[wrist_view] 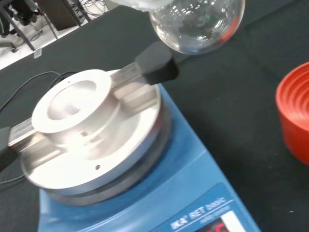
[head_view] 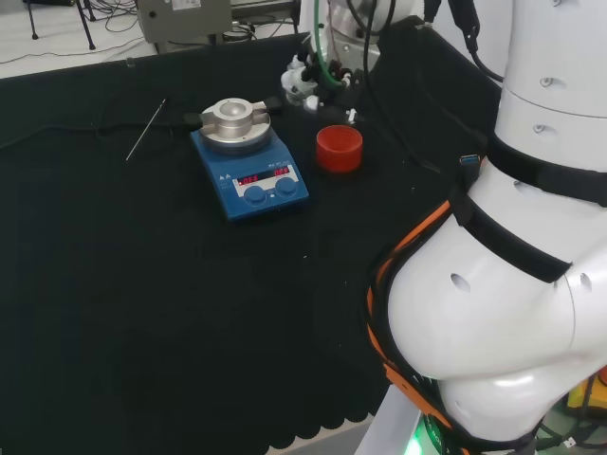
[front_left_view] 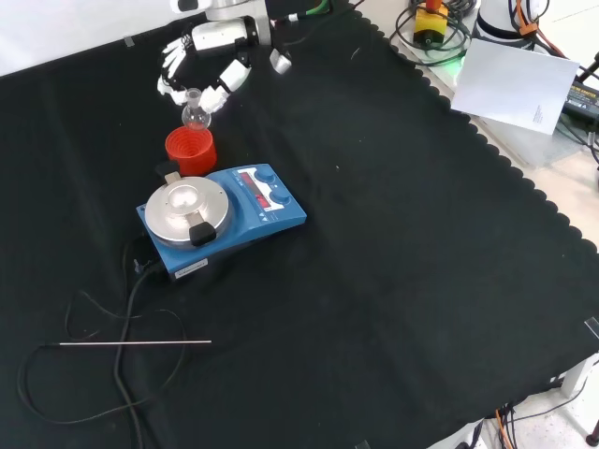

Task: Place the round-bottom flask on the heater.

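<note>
The hand point(front_left_view: 208, 67) grips the round-bottom flask point(front_left_view: 195, 114) by its neck, directly above the red ribbed stand point(front_left_view: 190, 152). The blue heater point(front_left_view: 221, 217) sits just in front of the stand. A thin rod point(front_left_view: 135, 343) lies nearer the camera.

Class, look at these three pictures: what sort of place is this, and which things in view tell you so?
Most likely a laboratory bench set up for robot chemistry work. A blue hotplate heater with a round metal top stands on the black cloth, the robot's black and white hand holds a clear glass round-bottom flask, and a red ribbed ring stand sits beside the heater.
</note>
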Available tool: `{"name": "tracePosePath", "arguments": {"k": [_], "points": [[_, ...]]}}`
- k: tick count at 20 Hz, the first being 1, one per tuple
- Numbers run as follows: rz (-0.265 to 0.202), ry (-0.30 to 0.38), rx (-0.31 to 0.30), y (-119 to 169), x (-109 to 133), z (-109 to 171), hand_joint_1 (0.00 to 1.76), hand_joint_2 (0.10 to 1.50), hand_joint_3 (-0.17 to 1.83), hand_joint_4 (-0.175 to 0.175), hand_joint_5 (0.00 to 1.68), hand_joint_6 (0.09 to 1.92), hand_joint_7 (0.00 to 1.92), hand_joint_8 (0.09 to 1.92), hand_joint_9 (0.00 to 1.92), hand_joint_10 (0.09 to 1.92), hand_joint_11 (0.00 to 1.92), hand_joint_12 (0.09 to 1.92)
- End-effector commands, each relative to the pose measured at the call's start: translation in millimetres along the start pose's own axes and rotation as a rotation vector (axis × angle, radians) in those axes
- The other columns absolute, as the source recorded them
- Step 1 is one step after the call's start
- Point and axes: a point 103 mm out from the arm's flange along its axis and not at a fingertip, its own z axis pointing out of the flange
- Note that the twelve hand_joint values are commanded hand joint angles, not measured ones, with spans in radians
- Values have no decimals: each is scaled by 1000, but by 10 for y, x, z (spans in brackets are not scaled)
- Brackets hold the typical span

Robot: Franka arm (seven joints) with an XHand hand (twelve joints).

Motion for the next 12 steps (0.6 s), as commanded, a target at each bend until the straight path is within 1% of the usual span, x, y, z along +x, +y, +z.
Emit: {"name": "tracePosePath", "arguments": {"k": [1,4,10,12], "points": [[-53,-19,9,9,346,62,1075,1153,-175,121,1073,908,507,578,632,558,247,1295],[-80,-29,14,44,506,101,1075,1152,-175,123,1074,906,507,577,632,558,246,1295],[-109,-47,30,175,723,215,1075,1152,-175,126,1075,903,508,576,632,556,246,1295],[-105,-48,39,232,747,262,1075,1151,-175,126,1076,903,508,576,631,556,246,1295]]}}
